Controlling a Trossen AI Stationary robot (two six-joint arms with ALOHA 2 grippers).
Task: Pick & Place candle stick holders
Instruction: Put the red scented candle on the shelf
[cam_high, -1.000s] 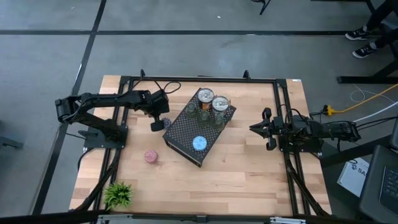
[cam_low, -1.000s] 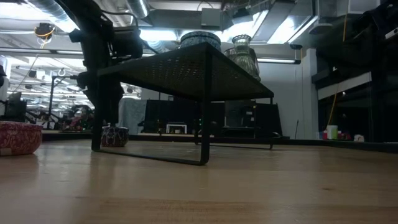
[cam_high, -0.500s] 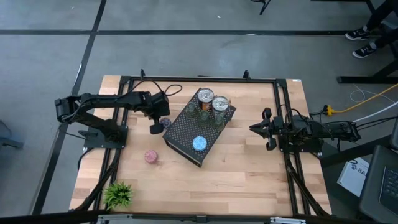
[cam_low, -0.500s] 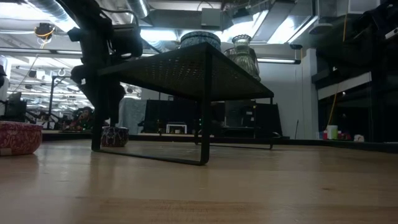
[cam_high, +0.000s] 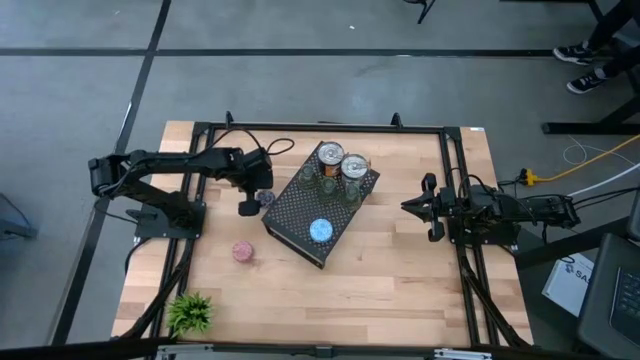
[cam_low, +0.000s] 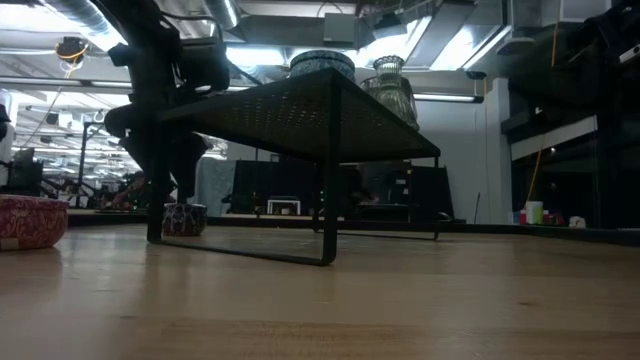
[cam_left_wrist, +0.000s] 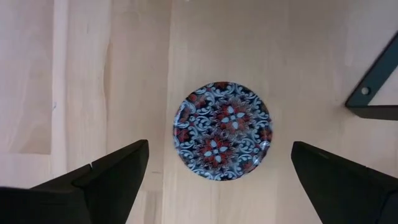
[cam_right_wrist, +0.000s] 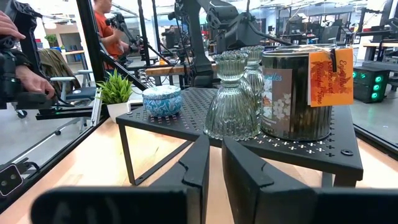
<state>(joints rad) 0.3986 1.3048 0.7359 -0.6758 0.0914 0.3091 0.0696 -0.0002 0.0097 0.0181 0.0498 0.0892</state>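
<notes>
The left gripper hangs with fingers spread wide over a patterned round holder on the counter, left of the black rack. The right gripper waits far right, fingers closed.

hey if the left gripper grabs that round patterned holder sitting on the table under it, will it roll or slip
The round holder with a red, white and blue patterned top sits flat on the wooden table, so rolling seems unlikely. It looks rigid. Its curved side might slip between the open left gripper, whose fingers stand on either side.
</notes>
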